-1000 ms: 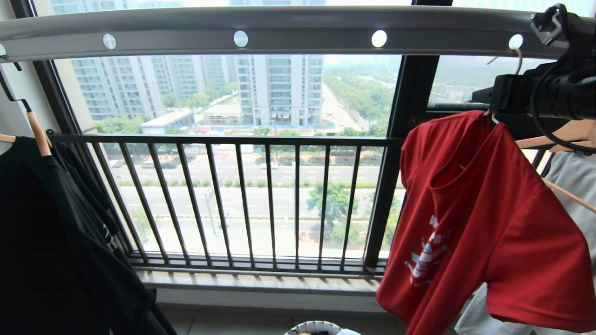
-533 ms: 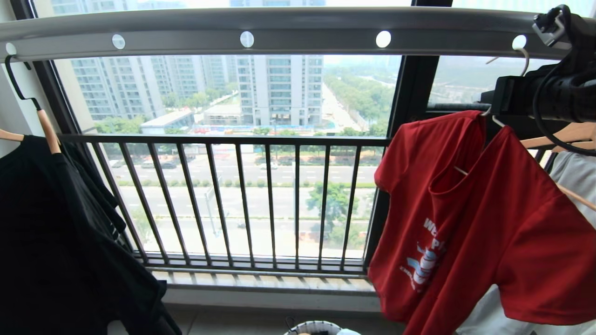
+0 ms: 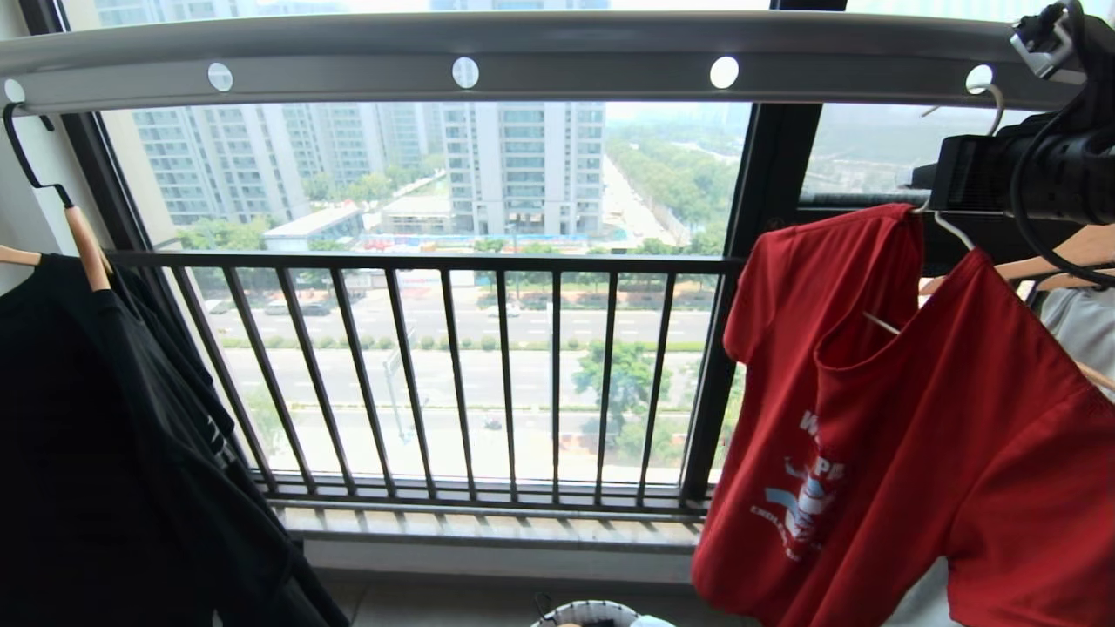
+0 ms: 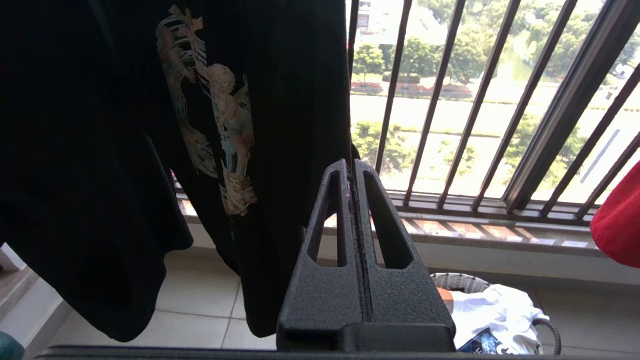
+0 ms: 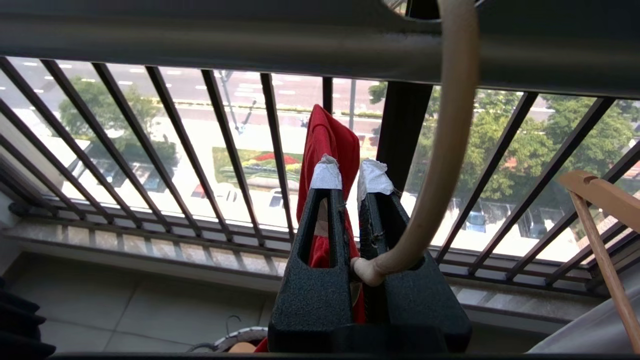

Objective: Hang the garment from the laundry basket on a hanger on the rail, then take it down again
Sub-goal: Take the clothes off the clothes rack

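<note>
The red garment point(image 3: 915, 435) hangs on the off-white wire hanger point(image 3: 954, 231), tilted, at the right of the window. The hanger's hook point(image 3: 993, 96) goes through a round hole in the grey rail point(image 3: 557, 52). My right gripper point(image 3: 928, 187) sits just under the rail, shut on the hanger's neck. In the right wrist view the hook point(image 5: 450, 150) curves up from between the taped fingers point(image 5: 325, 175), with red cloth point(image 5: 330, 145) beyond them. The laundry basket point(image 3: 588, 614) peeks in at the bottom edge. My left gripper point(image 4: 351, 167) is shut and empty, low beside the black T-shirt point(image 4: 125, 125).
A black T-shirt point(image 3: 104, 435) hangs on a wooden hanger point(image 3: 83, 248) at the left of the rail. More wooden hangers point(image 3: 1058, 252) and a grey garment point(image 3: 1084, 326) hang right of the red one. The window railing point(image 3: 435, 374) stands behind. A white shirt point(image 4: 500, 310) lies in the basket point(image 4: 460, 282).
The grey rail has shifted slightly to the right. The red garment has swung on its hanger, first left and then back, turning its chest graphic more into view.
</note>
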You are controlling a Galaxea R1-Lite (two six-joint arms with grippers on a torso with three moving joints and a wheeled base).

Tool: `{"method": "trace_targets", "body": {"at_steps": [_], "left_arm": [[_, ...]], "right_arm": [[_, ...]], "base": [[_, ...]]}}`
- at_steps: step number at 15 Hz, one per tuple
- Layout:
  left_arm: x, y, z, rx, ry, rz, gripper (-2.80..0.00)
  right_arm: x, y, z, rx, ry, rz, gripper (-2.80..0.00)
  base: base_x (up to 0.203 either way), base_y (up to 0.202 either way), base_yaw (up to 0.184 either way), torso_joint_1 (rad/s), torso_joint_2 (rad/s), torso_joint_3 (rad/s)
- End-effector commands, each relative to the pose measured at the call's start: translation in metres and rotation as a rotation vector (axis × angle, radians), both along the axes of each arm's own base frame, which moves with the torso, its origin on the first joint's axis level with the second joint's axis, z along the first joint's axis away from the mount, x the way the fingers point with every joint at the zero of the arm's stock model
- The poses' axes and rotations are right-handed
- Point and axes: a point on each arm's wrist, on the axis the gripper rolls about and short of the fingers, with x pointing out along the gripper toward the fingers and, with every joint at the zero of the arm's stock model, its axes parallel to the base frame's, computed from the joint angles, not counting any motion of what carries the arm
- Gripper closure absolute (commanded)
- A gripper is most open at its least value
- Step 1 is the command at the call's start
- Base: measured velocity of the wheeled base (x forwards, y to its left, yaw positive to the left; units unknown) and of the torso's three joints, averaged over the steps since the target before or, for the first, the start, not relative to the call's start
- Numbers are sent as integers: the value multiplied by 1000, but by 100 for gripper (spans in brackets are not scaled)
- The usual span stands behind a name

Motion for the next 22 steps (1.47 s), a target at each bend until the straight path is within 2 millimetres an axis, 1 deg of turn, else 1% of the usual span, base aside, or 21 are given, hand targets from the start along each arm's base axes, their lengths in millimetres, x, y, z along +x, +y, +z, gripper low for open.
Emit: {"method": "trace_targets", "body": {"at_steps": [1,15,22], "left_arm": [[0,0,0,-1,-1,0,0],[0,0,0,-1,1,0,0],[0,0,0,-1,-1,0,0]], "right_arm": [[-7,0,5,1,-20,3,0],[-33,1,15,1,-57,10,0],[-49,7,24,2,-91,34,0]], "base": [[0,0,0,0,0,0],[0,0,0,0,0,0],[0,0,0,0,0,0]]}}
